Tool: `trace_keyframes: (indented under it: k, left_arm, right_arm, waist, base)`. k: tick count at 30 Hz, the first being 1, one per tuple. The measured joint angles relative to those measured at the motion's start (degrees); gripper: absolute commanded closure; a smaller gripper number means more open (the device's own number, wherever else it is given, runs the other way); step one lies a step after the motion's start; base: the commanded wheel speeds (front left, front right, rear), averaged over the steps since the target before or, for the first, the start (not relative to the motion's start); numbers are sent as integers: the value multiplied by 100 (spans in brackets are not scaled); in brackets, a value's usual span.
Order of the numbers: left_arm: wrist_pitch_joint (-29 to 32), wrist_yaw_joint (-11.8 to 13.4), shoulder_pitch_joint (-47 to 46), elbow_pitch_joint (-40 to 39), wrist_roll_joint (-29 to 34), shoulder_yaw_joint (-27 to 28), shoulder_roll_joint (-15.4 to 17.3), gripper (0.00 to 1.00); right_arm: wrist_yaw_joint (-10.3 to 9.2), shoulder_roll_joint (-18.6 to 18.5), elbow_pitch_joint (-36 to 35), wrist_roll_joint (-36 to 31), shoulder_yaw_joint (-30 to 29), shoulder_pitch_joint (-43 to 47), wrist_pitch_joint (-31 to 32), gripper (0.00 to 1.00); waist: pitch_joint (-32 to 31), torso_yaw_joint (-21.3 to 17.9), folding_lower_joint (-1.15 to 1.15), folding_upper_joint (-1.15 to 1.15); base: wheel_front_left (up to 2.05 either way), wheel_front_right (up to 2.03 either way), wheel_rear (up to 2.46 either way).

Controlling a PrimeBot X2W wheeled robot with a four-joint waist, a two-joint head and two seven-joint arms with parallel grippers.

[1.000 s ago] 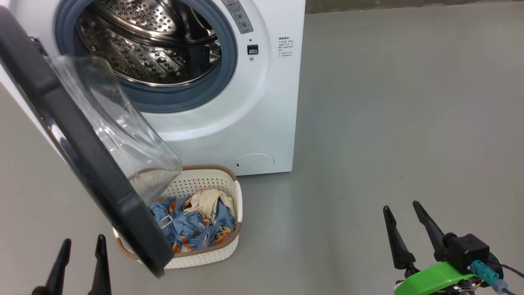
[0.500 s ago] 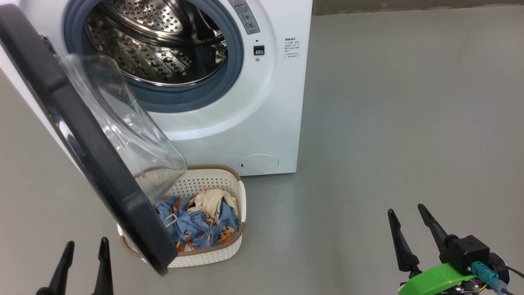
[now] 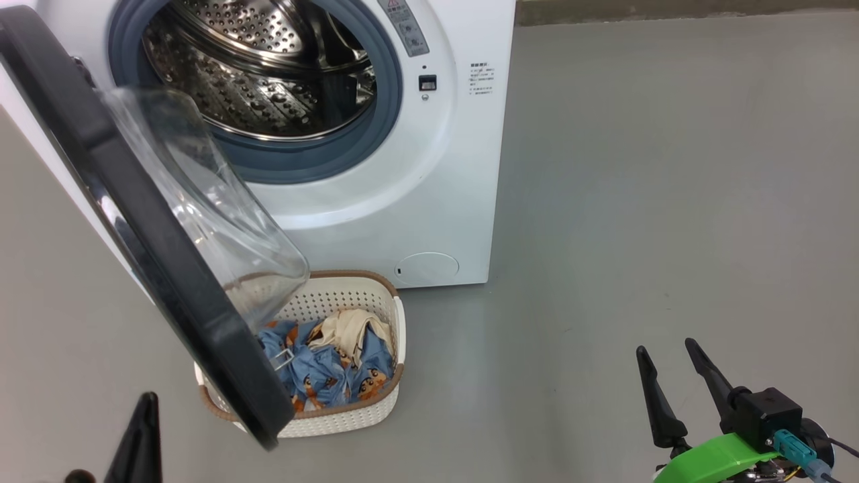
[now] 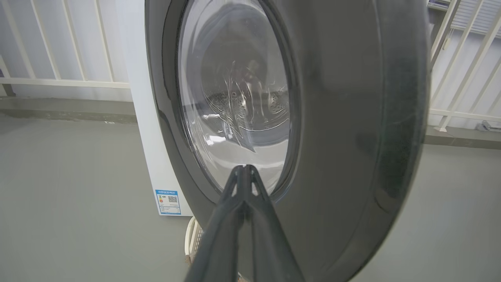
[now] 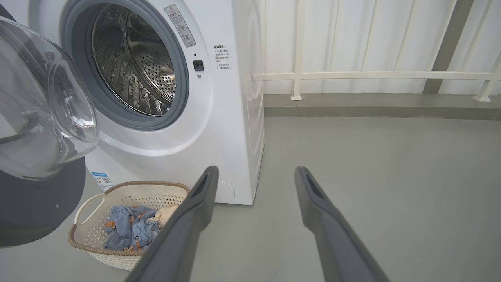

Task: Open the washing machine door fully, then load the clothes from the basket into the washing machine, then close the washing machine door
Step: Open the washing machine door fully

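The washing machine stands at the top with its steel drum exposed. The washing machine door hangs partly open, its black rim slanting toward me and its glass bowl overhanging the basket. The clothes, blue printed pieces and a cream one, lie in the basket. My left gripper is shut on nothing, low at the left. In the left wrist view it points at the door's outer face, slightly short of it. My right gripper is open at the lower right, far from the basket.
Bare grey floor spreads to the right of the machine. A low kerb and white railing run behind it. A blue label sits low on the machine's front at the left, and a round cover low on its front.
The left gripper's fingers have closed together into a single point. The head camera shifted slightly, sliding the whole scene right. The right gripper stays open.
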Motion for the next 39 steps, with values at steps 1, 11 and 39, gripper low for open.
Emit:
trace_keyframes:
  k: [1,11,39]
  left_arm:
    - [0,0,0,-58,16,32,-5,100]
    - [-2,0,-476,-2029,107,516,25,100]
    - [-25,0,-721,-2699,138,-2794,580,100]
  right_arm:
    - [0,0,5,0,-1,0,0,0]
    - [0,2,71,2,37,0,0,0]
    - [0,3,331,113,298,1,0,0]
  waist:
    - [0,6,0,0]
    - [45,51,0,0]
    - [-12,51,0,0]
  base:
    - [0,0,0]
    - [0,0,0]
    - [0,0,0]
